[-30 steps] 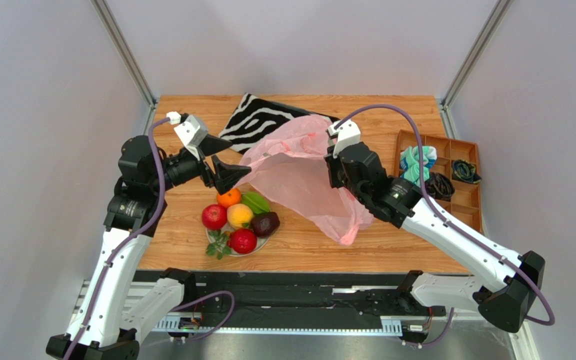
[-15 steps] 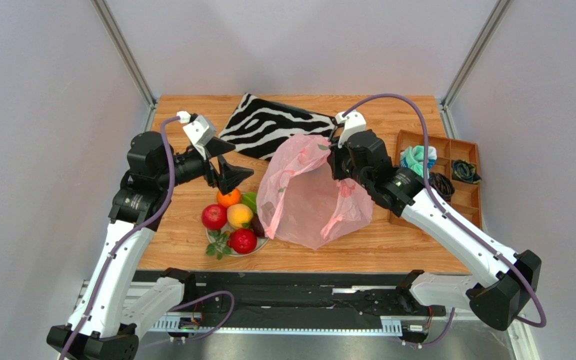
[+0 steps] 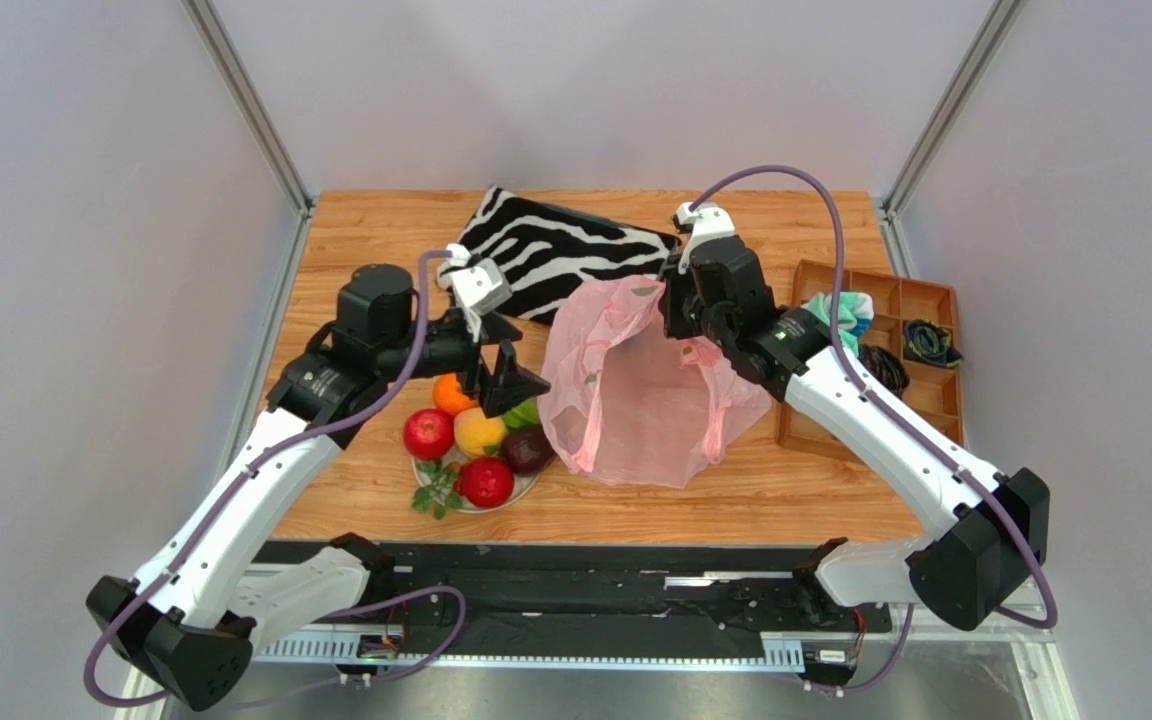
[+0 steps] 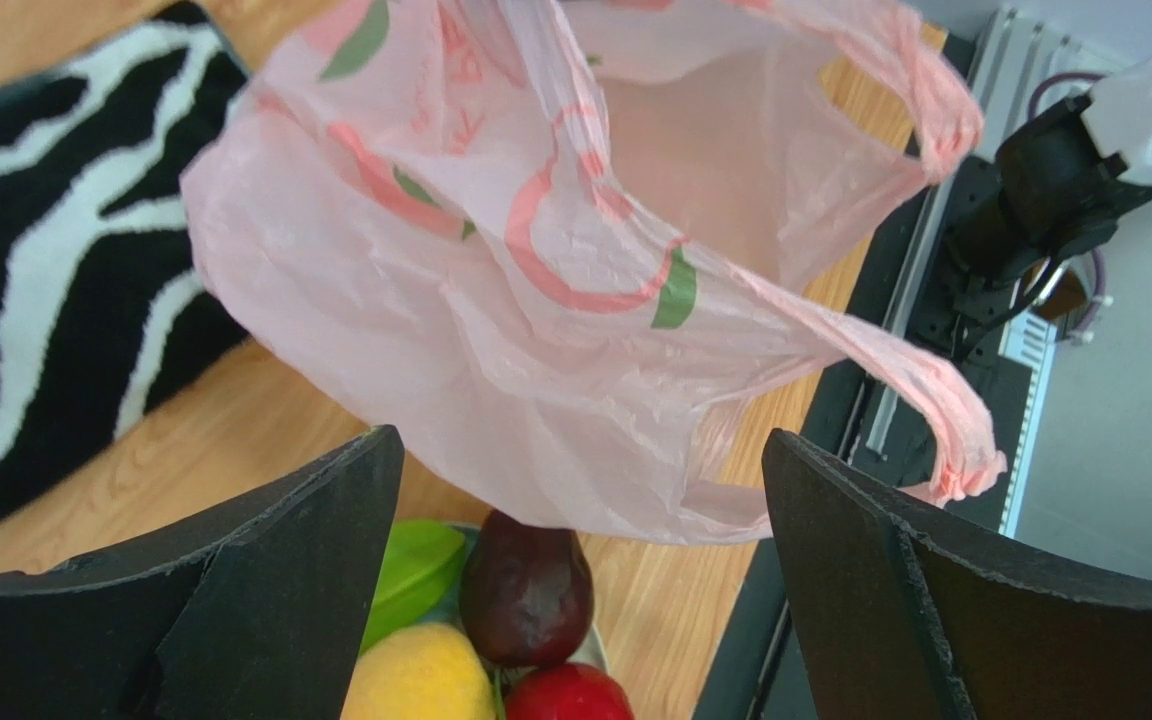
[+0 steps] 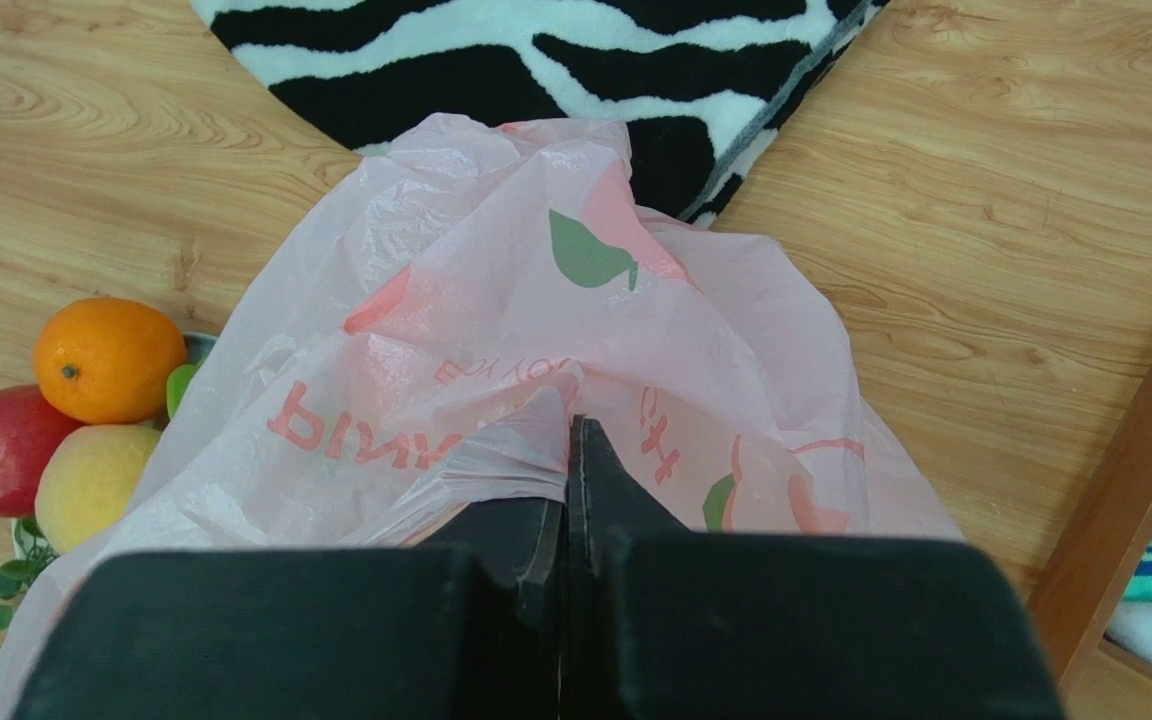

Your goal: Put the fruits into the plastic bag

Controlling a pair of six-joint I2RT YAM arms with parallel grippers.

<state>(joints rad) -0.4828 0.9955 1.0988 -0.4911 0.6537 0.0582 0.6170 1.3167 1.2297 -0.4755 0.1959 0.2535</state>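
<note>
The pink plastic bag (image 3: 642,398) hangs from my right gripper (image 3: 677,318), which is shut on its upper edge (image 5: 537,435) and holds it above the table. Its mouth faces the front, seen open in the left wrist view (image 4: 567,255). The fruits lie on a plate left of the bag: orange (image 3: 456,395), red apple (image 3: 428,434), yellow-orange one (image 3: 480,432), green one (image 3: 522,413), dark maroon one (image 3: 528,449), red one (image 3: 486,482) and the leafy sprig (image 3: 434,491). My left gripper (image 3: 504,375) is open and empty, well above the fruits and beside the bag. The maroon fruit (image 4: 525,588) shows between its fingers.
A zebra-striped pouch (image 3: 552,255) lies at the back behind the bag. A brown compartment tray (image 3: 928,393) with cloth and cables stands at the right edge. The plate (image 3: 525,483) sits near the table's front edge.
My left gripper has moved right and down toward the fruits and the bag. My right gripper has moved the bag back a little, and it now hangs open.
</note>
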